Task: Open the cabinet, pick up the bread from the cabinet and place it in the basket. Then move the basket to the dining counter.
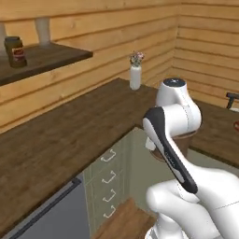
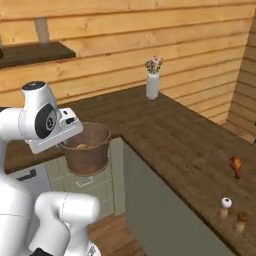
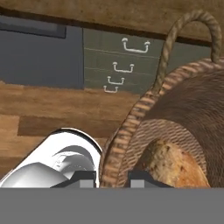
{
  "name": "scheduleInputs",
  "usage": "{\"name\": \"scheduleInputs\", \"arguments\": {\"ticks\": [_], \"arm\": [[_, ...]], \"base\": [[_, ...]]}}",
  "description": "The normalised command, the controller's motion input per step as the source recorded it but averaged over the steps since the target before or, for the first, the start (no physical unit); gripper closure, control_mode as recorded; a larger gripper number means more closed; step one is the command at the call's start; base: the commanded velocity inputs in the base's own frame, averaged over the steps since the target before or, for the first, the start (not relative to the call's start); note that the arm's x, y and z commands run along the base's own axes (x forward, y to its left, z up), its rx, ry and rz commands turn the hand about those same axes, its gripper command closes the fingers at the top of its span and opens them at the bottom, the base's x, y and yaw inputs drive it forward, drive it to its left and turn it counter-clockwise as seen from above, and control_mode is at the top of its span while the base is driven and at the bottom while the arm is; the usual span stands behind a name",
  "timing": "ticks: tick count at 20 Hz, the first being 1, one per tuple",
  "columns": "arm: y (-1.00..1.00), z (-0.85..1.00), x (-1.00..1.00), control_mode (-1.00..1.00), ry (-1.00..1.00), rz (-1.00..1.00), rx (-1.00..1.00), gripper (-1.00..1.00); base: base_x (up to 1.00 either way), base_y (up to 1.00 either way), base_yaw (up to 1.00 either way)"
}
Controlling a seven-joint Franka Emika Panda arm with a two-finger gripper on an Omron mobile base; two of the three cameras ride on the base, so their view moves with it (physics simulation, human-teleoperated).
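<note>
The fingers [image 3: 113, 179] are pinching the rim of the basket [image 2: 88, 148], one tip inside the woven wall and one outside. The basket hangs in the air off the tabletop [image 2: 165, 132], in front of its pale olive-grey front and above the wooden floor [image 3: 48, 111]. The bread [image 3: 173, 165] lies inside the basket at the bottom, its golden crust just beside the inner finger. A loop of woven rope [image 3: 188, 33] stands up from the far rim of the basket. Beyond the basket are grey-green drawers [image 3: 120, 61] with white handles. On the tabletop, a white vase of flowers [image 2: 153, 80] stands near the plank wall, well apart from the basket.
</note>
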Motion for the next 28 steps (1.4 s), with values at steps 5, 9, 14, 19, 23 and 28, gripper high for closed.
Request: {"name": "scheduleInputs", "arguments": {"ticks": [5, 9, 14, 19, 23, 28], "arm": [[0.00, 0.00, 0.00, 1.00, 0.00, 0.00, 0.00, 1.00], [0.00, 0.00, 0.00, 1.00, 0.00, 0.00, 0.00, 1.00], [0.00, 0.00, 0.00, 1.00, 0.00, 0.00, 0.00, 1.00], [0.00, 0.00, 0.00, 1.00, 0.00, 0.00, 0.00, 1.00], [0.00, 0.00, 0.00, 1.00, 0.00, 0.00, 0.00, 1.00], [0.00, 0.00, 0.00, 1.00, 0.00, 0.00, 0.00, 1.00]], "base": [[0.00, 0.00, -0.96], [-0.13, -0.05, -0.88], [0.01, -0.39, -0.79], [0.00, -0.78, -0.22], [0.00, -0.98, 0.23], [0.08, -1.00, 0.15]]}}
